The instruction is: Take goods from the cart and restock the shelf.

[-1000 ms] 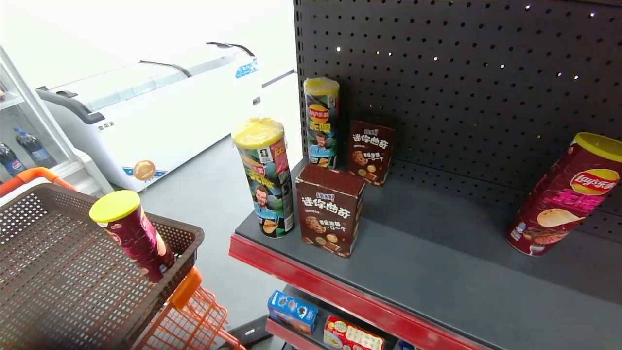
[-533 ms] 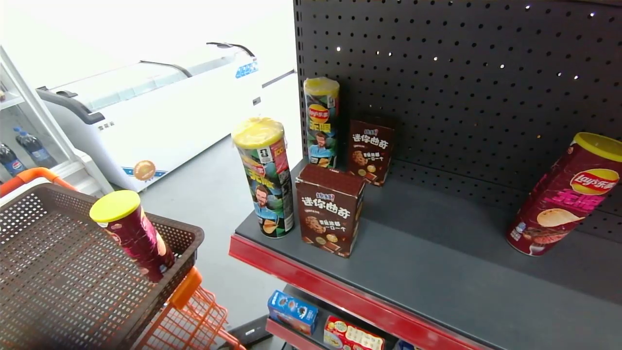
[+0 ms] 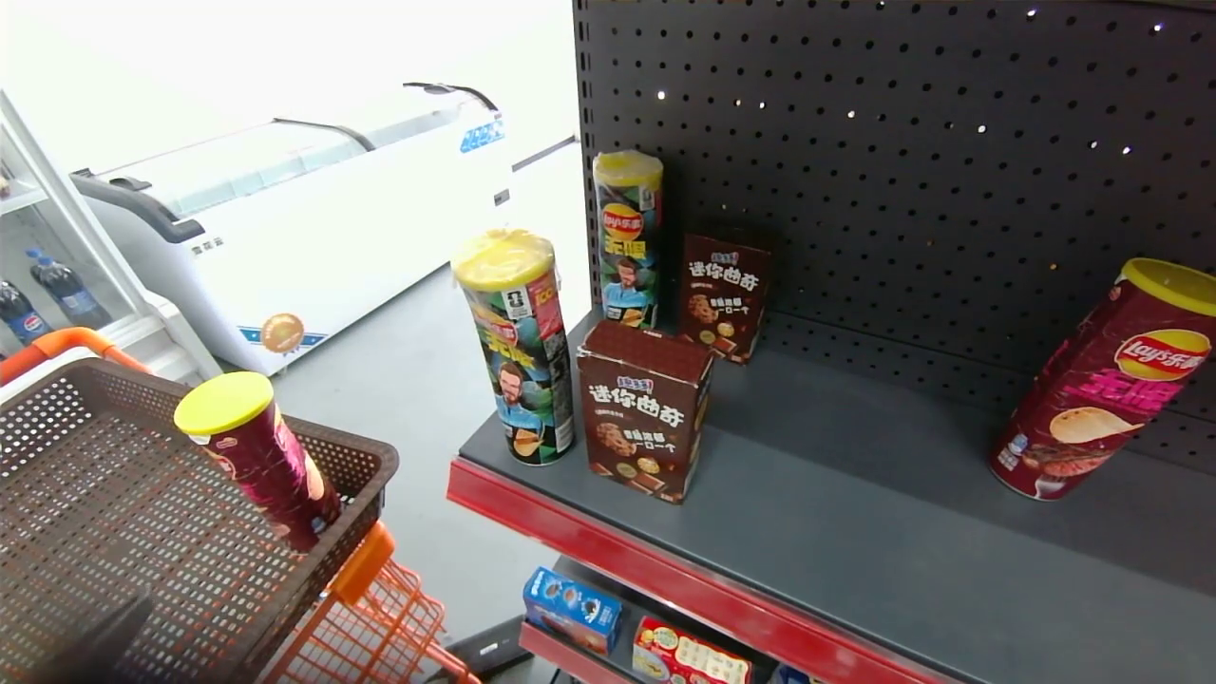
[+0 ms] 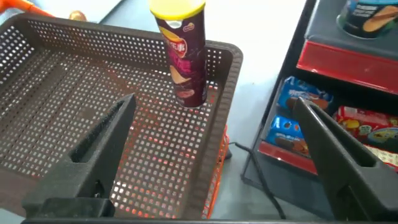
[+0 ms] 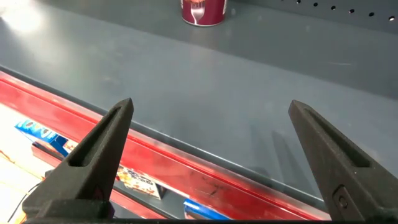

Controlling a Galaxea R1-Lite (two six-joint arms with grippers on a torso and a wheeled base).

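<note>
Since half a second ago, a dark part of my left arm (image 3: 81, 641) has entered over the near corner of the cart basket (image 3: 114, 532). My left claw (image 4: 212, 102) hangs above the basket floor, fingers wide apart and lined up toward the maroon chip can (image 4: 185, 59), which stands on end by the basket's far wall. Judged step: approach for a side grasp. My right claw (image 5: 209, 106), also spread and empty, hangs over the shelf (image 5: 205, 68) front. Farther back stands a matching maroon can (image 5: 203, 9), probably marking the target row.
</note>
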